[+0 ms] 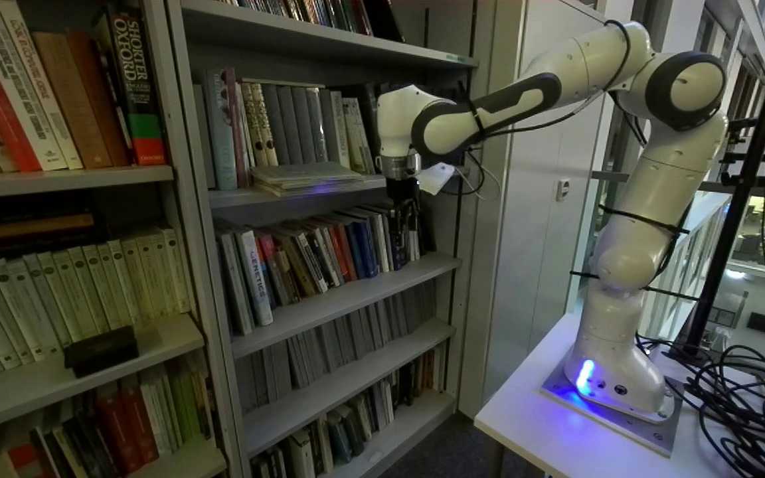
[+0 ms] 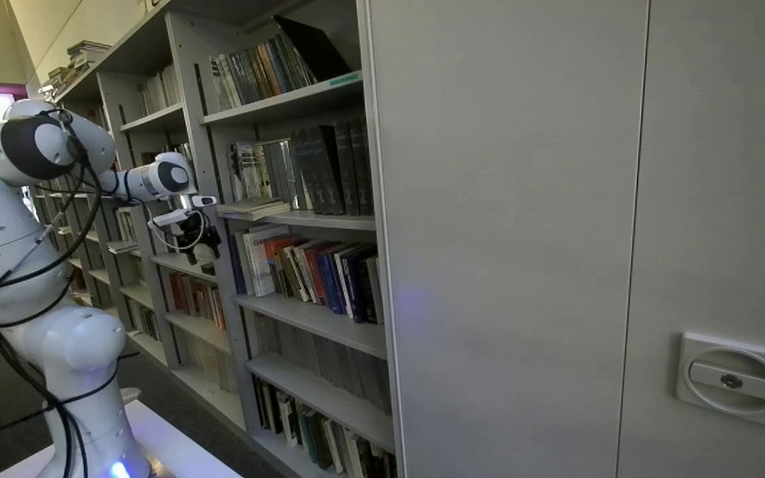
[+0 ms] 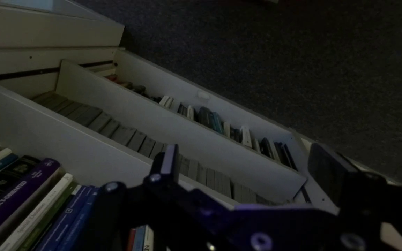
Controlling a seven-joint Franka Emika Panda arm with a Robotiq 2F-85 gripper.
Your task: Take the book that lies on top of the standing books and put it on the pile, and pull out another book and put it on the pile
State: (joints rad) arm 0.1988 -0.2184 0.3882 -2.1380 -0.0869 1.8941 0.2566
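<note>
The standing books [image 1: 296,126], pale grey, white and beige, fill the left part of an upper shelf. Along their tops runs a thin pale edge, which looks like the book [image 1: 283,83] lying there; little of it shows. In front of them, on the same shelf, lies the pile [image 1: 309,174], a low flat stack, seen also in an exterior view as the pile [image 2: 254,208]. My gripper [image 1: 406,229] points down in front of the bookcase, right of the pile and lower than it. Its jaws stand wide in the wrist view, with nothing between the fingertips [image 3: 169,158].
Below the pile's shelf stands a row of coloured books [image 1: 323,249]. Dark volumes [image 2: 333,166] stand right of the pale ones. Shelf edges [image 1: 356,282] and a grey upright [image 1: 190,166] border the bay. A cabinet door [image 1: 542,199] is at the right.
</note>
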